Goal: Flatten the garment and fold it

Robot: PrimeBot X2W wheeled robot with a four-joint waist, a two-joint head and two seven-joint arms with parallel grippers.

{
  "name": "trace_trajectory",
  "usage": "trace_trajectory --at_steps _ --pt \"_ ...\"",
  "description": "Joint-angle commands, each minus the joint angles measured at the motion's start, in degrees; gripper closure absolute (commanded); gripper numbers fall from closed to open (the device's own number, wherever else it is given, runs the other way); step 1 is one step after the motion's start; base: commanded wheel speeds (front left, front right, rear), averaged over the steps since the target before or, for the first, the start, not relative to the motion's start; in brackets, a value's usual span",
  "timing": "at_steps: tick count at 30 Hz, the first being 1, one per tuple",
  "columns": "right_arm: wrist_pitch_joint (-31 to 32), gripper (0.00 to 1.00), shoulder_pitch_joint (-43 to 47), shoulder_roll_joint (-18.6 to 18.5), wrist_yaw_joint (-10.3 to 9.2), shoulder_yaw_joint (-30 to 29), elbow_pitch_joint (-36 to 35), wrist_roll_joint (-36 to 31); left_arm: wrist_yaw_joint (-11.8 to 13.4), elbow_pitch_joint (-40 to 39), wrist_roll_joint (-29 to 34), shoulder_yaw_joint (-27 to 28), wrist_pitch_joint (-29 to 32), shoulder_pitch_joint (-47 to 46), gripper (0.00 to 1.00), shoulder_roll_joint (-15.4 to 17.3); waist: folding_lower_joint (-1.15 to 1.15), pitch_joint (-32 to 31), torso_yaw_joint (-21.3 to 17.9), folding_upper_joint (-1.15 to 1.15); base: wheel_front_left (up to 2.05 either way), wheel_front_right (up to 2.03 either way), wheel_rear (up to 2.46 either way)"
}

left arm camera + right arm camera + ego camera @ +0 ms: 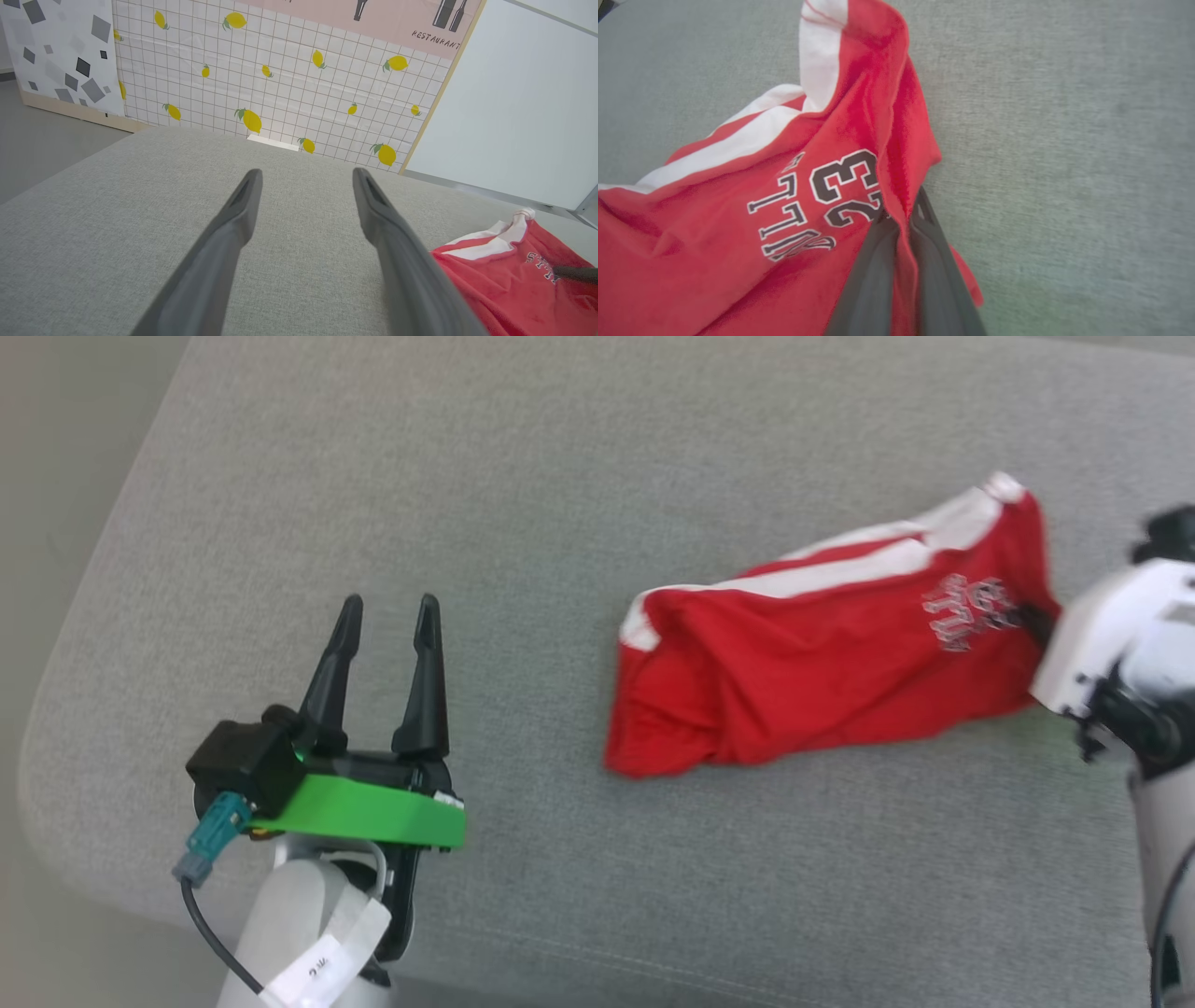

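The garment is a pair of bright red shorts with white stripes and printed lettering, lying bunched on the right of the grey cushioned surface. My right gripper comes in from the right edge and is shut on the garment's right edge, beside the lettering. In the right wrist view its two dark fingers pinch a red fold of the garment next to the printed number. My left gripper hovers open and empty at the lower left, well apart from the garment.
The grey surface has a rounded edge along the left and front. Beyond its far side stand a tiled wall panel with lemons and a white panel.
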Motion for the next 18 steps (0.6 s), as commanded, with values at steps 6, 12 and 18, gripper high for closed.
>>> trace_trajectory --at_steps 6,12,18 --pt "-1.7 1.0 7.0 -0.2 -0.08 -8.1 -6.6 -5.6 -0.6 0.4 1.1 0.2 -0.2 2.1 0.0 -0.2 0.0 -3.2 -3.1 0.0 0.0 0.0 0.0" --pt "-0.6 1.0 10.7 1.0 -0.08 -12.2 -13.7 -13.3 -0.8 0.7 1.4 0.1 -0.2 2.7 0.0 -0.2 0.0 -4.0 -4.4 0.0 0.0 0.0 0.0" --pt "0.2 1.0 12.2 1.7 -0.08 -6.6 -22.1 -17.2 -1.0 1.2 1.4 -0.4 -0.2 2.8 0.0 -0.2 0.0 -4.7 -4.4 0.0 0.0 0.0 0.0"
